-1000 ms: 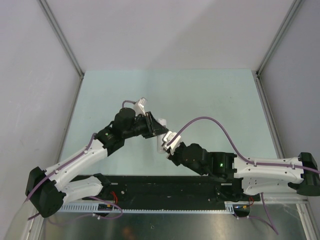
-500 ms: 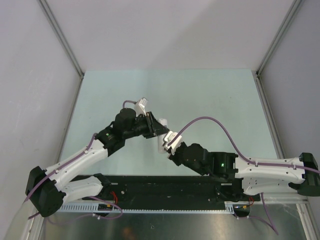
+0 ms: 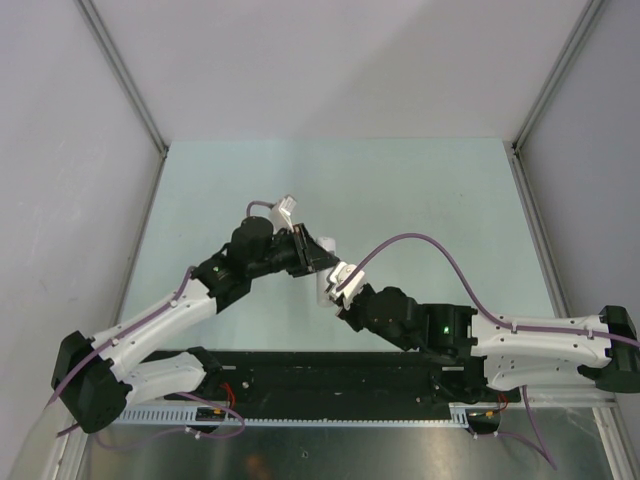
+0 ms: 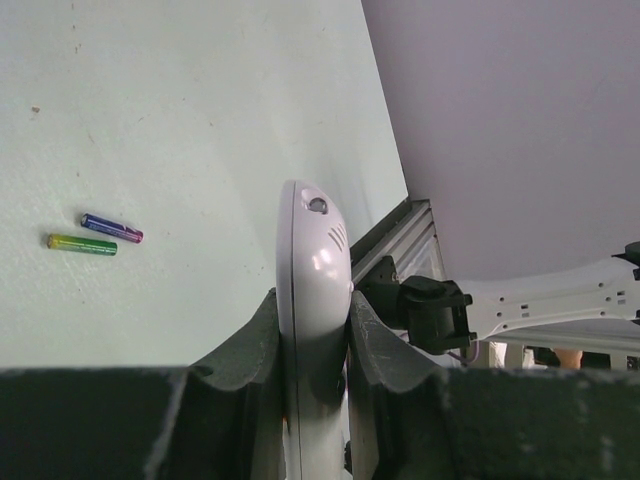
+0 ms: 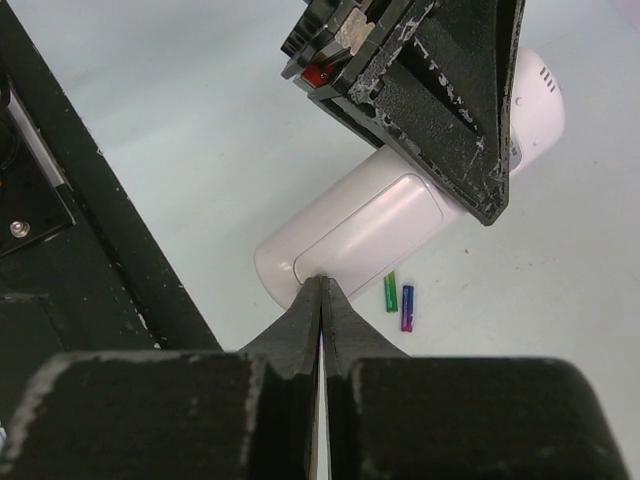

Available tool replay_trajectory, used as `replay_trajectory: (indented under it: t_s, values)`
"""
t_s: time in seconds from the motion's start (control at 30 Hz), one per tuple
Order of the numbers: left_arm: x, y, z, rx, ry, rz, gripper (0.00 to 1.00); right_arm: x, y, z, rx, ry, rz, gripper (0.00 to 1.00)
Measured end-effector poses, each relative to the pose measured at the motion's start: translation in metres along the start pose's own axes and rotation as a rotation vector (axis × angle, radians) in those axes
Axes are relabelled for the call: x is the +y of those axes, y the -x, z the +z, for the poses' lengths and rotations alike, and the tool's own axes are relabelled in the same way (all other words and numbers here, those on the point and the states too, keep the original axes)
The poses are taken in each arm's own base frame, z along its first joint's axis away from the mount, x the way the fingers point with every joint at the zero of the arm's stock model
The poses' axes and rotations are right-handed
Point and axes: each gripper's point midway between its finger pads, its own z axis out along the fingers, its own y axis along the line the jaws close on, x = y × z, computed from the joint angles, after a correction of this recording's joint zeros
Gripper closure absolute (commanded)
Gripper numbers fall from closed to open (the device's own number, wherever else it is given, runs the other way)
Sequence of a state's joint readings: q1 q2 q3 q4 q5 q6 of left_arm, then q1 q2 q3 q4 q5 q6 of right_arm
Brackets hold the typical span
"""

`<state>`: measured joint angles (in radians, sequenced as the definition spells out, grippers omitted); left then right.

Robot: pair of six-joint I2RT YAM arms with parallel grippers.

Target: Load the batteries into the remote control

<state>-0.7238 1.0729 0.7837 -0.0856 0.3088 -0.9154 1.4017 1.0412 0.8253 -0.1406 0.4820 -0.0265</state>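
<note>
My left gripper (image 4: 312, 305) is shut on the white remote control (image 4: 312, 260) and holds it edge-on above the table. In the right wrist view the remote (image 5: 375, 230) shows its back, with the compartment cover closed. My right gripper (image 5: 322, 284) is shut and empty, its tips touching the cover's edge near the remote's free end. The purple battery (image 5: 407, 308) and the green battery (image 5: 390, 292) lie side by side on the table under the remote. They also show in the left wrist view, purple (image 4: 111, 228) and green (image 4: 82, 243). In the top view both grippers (image 3: 330, 268) meet mid-table and the batteries are hidden.
A black strip (image 3: 330, 375) runs along the table's near edge by the arm bases. Grey walls and aluminium posts (image 3: 125, 75) enclose the pale green table (image 3: 420, 190). The right arm's purple cable (image 3: 420, 245) arcs above the table.
Almost nothing; both grippers stay together at the remote with only a very slight shift.
</note>
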Motion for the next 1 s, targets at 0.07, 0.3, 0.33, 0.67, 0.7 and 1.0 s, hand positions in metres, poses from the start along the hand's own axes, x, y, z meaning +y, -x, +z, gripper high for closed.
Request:
replay_trajectory:
  t_s: [0.07, 0.3, 0.33, 0.67, 0.7, 1.0]
  values:
    - [0.001, -0.001, 0.0, 0.0, 0.001, 0.0, 1.0, 0.0, 0.0, 0.0, 0.002, 0.0, -0.001, 1.0]
    - [0.001, -0.025, -0.001, 0.085, -0.004, -0.004, 1.0, -0.015, 0.007, 0.0, -0.02, -0.068, 0.008, 1.0]
    - [0.002, -0.026, -0.001, 0.089, -0.002, -0.004, 1.0, -0.015, 0.008, 0.0, -0.021, -0.069, 0.008, 1.0]
    - [0.001, -0.026, -0.002, 0.097, -0.009, -0.013, 1.0, -0.015, 0.014, -0.007, -0.043, -0.051, 0.028, 0.62]
    - [0.001, -0.026, -0.002, 0.101, -0.012, -0.017, 1.0, -0.014, 0.016, -0.009, -0.05, -0.039, 0.031, 0.61]
    - [0.0, -0.021, -0.006, 0.112, -0.029, -0.061, 1.0, 0.0, 0.014, -0.016, -0.038, 0.047, 0.018, 0.5]
